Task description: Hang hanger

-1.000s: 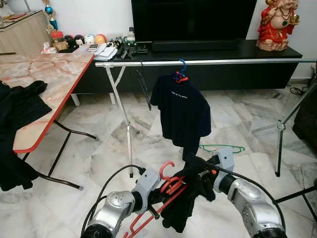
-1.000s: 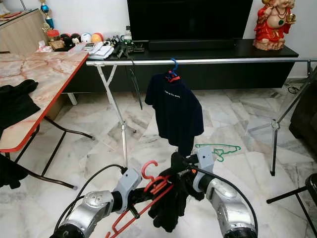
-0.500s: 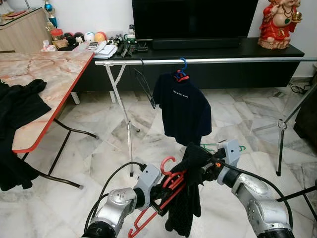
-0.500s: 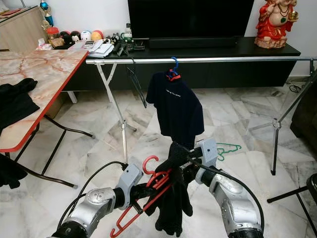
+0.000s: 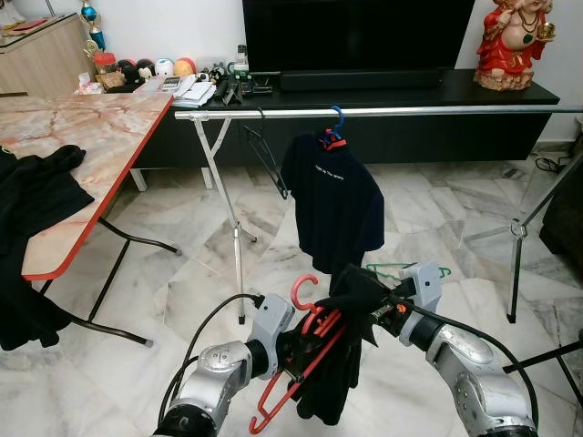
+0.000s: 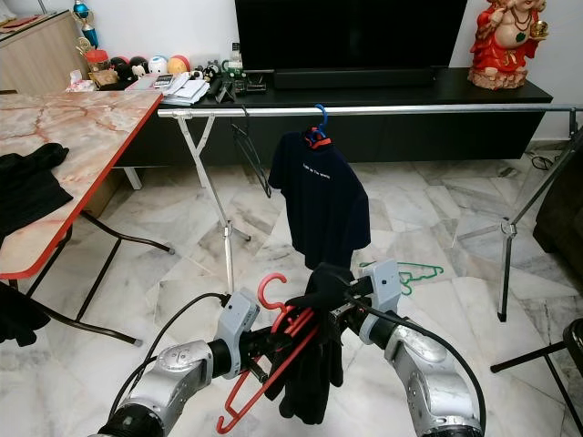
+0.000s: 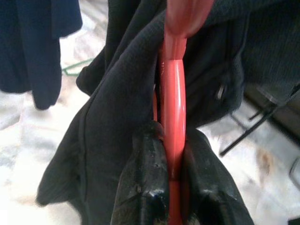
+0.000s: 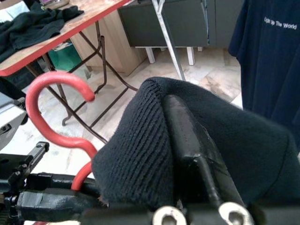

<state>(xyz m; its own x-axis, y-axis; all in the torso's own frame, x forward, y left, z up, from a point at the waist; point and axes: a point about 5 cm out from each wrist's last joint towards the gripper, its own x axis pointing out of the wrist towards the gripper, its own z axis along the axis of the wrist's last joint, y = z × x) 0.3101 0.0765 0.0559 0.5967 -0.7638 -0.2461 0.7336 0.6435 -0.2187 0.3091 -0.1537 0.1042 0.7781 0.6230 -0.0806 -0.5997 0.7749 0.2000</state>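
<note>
While my left gripper point(image 7: 173, 187) clamps the red hanger point(image 5: 305, 350) low at six o'clock, my right gripper point(image 8: 187, 136) pinches the black garment point(image 6: 314, 364) half-draped on it. The cloth could slide off (it looks loosely seated) before I reach the rail point(image 5: 383, 112) at twelve o'clock.

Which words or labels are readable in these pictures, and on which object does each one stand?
"Light Up The World": white print on the chest of the navy T-shirt hanging on the rail.
Items on the black TV console: any print is too small to read.
</note>
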